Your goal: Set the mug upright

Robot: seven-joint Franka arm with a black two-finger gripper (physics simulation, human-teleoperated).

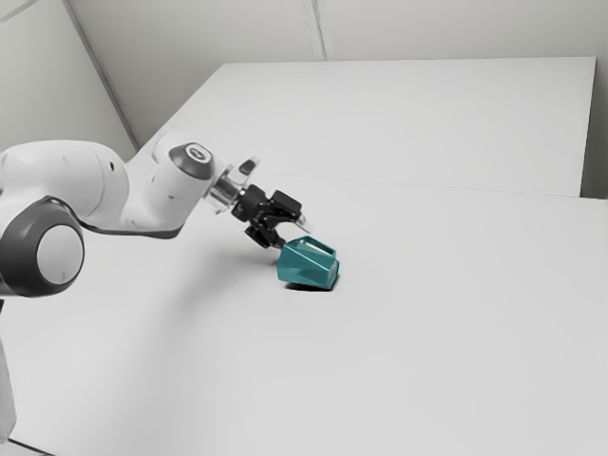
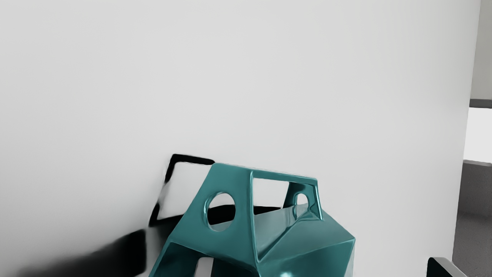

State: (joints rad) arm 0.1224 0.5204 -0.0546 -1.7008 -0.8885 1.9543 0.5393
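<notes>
The robot arm (image 1: pixel 57 223) was nearest the camera in the exterior view, reaching from the exterior view's left toward the mug (image 1: pixel 304 271). The teal, faceted mug lay on its side on the white bench (image 1: pixel 437 351), its mouth facing the arm and its handle (image 1: pixel 320 246) uppermost. The black end effector (image 1: pixel 294 236) was tilted down just beside the mug's mouth end. Its fingers (image 2: pixel 442 267) stood wide apart, clamped on nothing: one tip showed against the mug's dark opening, the other out past the mug's side. Whether the first touched the mug, I couldn't tell. A dark shadow (image 2: pixel 130 250) fell on the bench beside the mug.
</notes>
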